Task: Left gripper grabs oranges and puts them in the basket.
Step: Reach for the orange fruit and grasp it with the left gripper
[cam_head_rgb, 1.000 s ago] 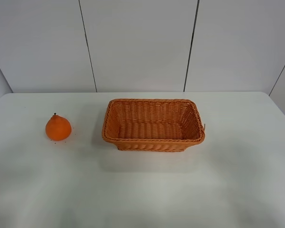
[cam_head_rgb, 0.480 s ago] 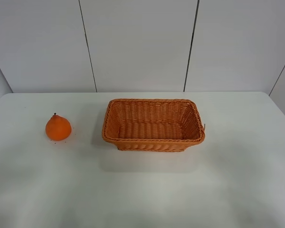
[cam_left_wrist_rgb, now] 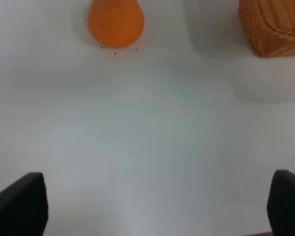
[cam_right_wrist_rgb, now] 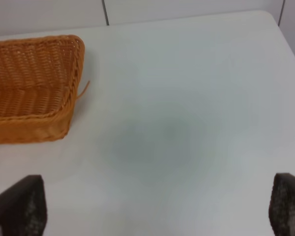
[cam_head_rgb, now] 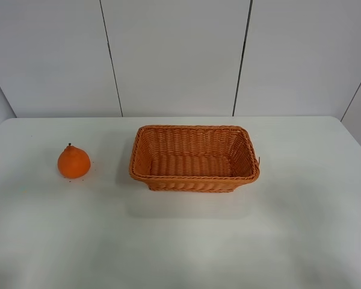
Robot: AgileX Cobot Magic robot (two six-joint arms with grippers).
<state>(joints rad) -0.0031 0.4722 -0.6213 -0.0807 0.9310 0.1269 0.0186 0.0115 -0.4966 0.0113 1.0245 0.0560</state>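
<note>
The white surface fills my high view, and over the last second nothing on it has shifted: same layout, frame for frame. The wicker basket sits mid-surface, upright, with nothing inside it. The orange stands well apart from it on my left side, knob and stem up, a few dark specks just beside its base. Neither arm shows in the high view.

On the left wrist camera I've got the left claw. Its tips sit at the far edges of the picture, spread wide, with nothing between them. The orange is ahead and untouched, and a corner of the basket shows off to one side. The right claw reads the same: wide apart, gripping nothing, looking at the basket's other end.

No change on the surface, but my left arm is already moving. I judge we're at the very start, with the reach toward the orange only just begun. Next I'd bring the left claw forward to straddle the fruit.
</note>
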